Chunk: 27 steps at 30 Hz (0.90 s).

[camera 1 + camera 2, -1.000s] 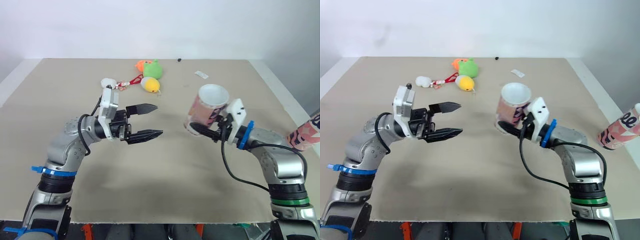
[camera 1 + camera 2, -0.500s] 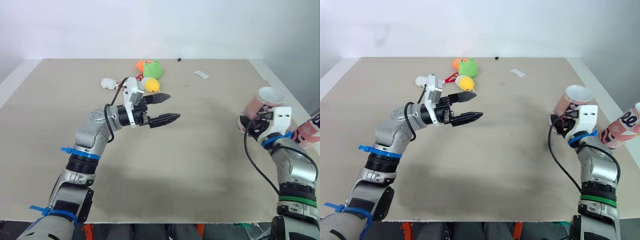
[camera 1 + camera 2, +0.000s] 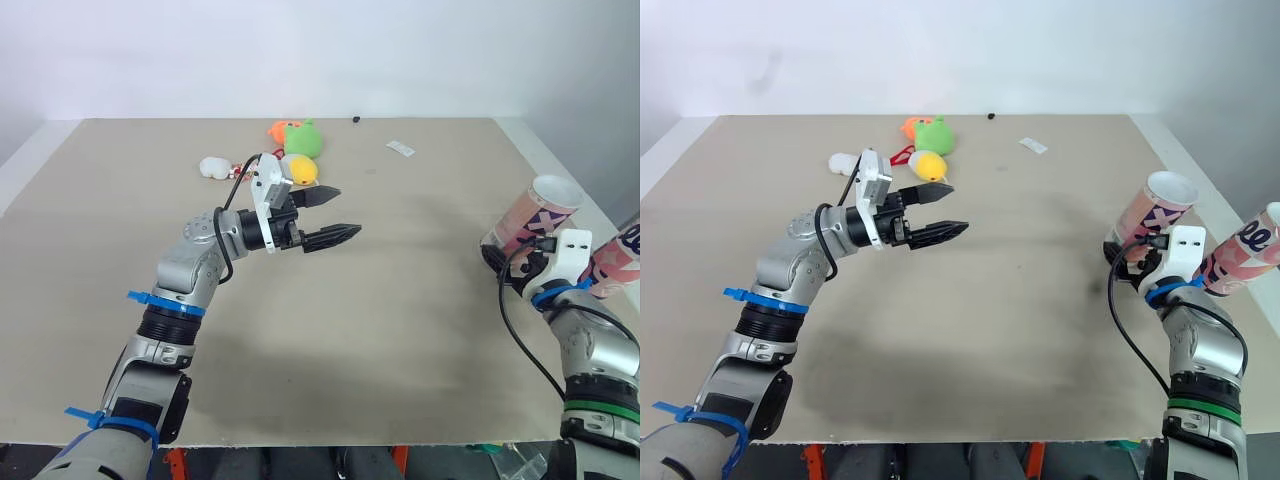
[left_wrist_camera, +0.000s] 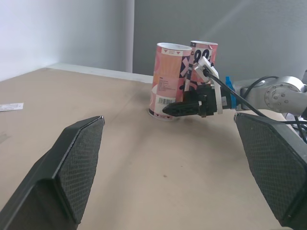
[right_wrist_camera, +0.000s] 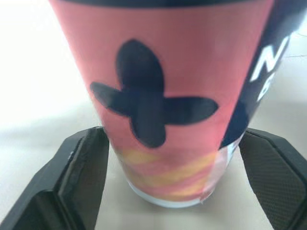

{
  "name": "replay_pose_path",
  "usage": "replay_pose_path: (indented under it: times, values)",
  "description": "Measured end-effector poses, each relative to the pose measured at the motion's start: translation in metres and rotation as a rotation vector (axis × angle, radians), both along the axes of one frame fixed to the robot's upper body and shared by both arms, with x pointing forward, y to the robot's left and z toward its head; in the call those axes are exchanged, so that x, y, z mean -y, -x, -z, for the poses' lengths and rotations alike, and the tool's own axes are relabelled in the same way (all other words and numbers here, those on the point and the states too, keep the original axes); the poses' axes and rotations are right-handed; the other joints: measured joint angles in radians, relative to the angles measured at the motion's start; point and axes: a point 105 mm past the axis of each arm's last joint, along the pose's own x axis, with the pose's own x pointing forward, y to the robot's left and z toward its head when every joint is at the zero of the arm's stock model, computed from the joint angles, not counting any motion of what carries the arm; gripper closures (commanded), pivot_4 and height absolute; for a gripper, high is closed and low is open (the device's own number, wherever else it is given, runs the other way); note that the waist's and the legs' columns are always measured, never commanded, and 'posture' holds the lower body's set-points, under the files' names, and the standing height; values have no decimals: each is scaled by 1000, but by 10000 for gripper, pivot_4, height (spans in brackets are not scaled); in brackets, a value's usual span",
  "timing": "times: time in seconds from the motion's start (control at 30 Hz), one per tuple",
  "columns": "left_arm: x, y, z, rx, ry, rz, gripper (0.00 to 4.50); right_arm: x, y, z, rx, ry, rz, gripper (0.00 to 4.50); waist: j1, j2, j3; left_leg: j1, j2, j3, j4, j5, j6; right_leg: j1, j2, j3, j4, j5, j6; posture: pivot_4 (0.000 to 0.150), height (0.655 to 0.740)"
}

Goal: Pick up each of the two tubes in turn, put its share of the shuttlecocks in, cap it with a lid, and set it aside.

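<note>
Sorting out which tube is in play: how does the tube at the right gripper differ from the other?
The inner tube has the right gripper at its base; the outer tube has none. The inner tube is nearer the table's middle, the outer tube by its right edge. Both are pink and upright.

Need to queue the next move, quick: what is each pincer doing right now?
Left pincer: open, holding nothing.
Right pincer: open around the pink shuttlecock tube.
</note>
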Motion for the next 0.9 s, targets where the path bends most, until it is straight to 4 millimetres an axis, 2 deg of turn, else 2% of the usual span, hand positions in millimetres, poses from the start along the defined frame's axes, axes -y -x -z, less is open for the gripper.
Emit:
replay_pose_path:
  times: [0.13,0.3,0.4,0.47,0.57,0.63,0.7,0.77,0.9]
  values:
    - [0,1,0,0,-1,9,0,-2,9,1,-21,33,-38,669,-1,0,0,0,0,0,0,0,0,0,0,0,0,-3,5,1500,7323]
    - [-3,2,5,-23,-7,10,0,-7,33,1,-78,82,-142,669,-1,1,0,0,0,0,0,0,0,0,0,0,0,-4,6,1500,7323]
    - [-20,6,17,-48,-59,-15,0,-15,60,11,-180,94,-258,669,-3,2,0,1,0,0,-1,0,0,0,-1,0,0,-5,7,1500,7323]
    - [-29,8,27,-68,-91,-35,0,-19,70,13,-216,85,-308,669,-6,2,0,1,0,1,-1,0,0,0,-1,2,0,-4,7,1500,7323]
    - [-53,16,51,-123,-167,-72,0,-47,85,5,-218,68,-479,669,-11,2,-1,5,3,0,-1,0,0,1,3,4,0,-4,6,1500,7323]
    - [-69,24,68,-161,-205,-108,0,-75,90,-3,-192,63,-616,669,-11,1,0,6,4,1,-1,0,0,2,4,3,0,-2,5,1500,7323]
    - [-88,33,85,-200,-226,-178,0,-117,94,-9,-159,52,-798,669,-13,0,1,9,6,1,-1,0,0,4,5,3,0,-2,4,1500,7323]
    - [-99,39,92,-229,-214,-231,0,-152,93,-12,-125,26,-923,669,-9,-3,2,9,7,1,-1,1,0,4,6,1,0,-2,1,1500,7323]
    - [-117,45,92,-245,-178,-311,0,-191,90,-14,-88,-11,-1058,669,0,-3,2,8,6,1,-1,1,-1,5,4,0,0,-3,-1,1500,7323]
